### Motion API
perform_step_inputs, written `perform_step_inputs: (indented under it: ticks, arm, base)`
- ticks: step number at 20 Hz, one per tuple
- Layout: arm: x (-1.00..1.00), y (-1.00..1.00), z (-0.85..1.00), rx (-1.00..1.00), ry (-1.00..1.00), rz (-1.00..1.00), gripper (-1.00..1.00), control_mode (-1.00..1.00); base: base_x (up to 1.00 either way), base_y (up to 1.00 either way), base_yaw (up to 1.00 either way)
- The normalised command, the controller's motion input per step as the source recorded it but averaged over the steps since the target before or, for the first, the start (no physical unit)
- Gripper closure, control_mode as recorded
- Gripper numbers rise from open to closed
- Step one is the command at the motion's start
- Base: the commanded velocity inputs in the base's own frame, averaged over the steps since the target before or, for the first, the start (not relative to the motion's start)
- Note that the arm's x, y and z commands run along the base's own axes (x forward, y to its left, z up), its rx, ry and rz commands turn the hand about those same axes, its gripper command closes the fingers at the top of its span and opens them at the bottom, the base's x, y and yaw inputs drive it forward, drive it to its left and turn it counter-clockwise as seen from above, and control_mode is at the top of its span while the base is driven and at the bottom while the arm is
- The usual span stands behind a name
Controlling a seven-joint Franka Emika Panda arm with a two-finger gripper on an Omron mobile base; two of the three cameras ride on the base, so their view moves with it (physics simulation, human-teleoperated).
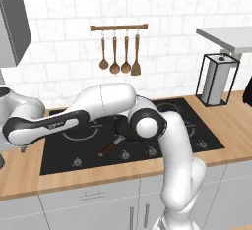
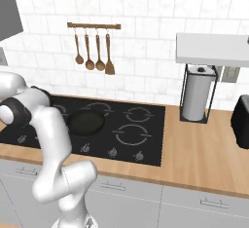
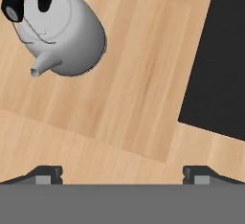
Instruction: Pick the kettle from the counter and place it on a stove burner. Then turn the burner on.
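Claw [image 3: 122,173] jaws wide apart, nothing between them, hovering above bare wooden tabletop [image 3: 139,74]. Kettle [image 3: 62,31] stands upright on the tabletop, well clear of the claw, spout toward the near edge of the hand view. Cooktop [image 1: 187,121] edge lies beside it; frying pan [image 2: 86,121] sits on the glass.

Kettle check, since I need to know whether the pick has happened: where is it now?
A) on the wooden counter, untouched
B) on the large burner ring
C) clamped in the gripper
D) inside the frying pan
A: in the hand view the kettle sits on the counter, clear of the open gripper.
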Motion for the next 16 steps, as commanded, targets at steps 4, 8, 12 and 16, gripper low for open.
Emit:
perform_step_inputs:
  ticks: [4, 8, 12, 16]
  arm:
    - [0.34, 0.25, 0.00, 0.02, 0.00, 0.00, -1.00, -1.00]
    - [0.11, 0.36, 0.04, 0.05, 0.00, 0.00, -1.00, -1.00]
    - [0.00, 0.27, 0.02, 0.06, 0.00, 0.06, -1.00, -1.00]
    - [0.02, 0.17, 0.00, 0.00, -0.02, 0.07, -1.00, -1.00]
  base:
    - [0.00, 0.00, 0.00]
    - [0.00, 0.00, 0.00]
    - [0.00, 0.00, 0.00]
    - [0.00, 0.00, 0.00]
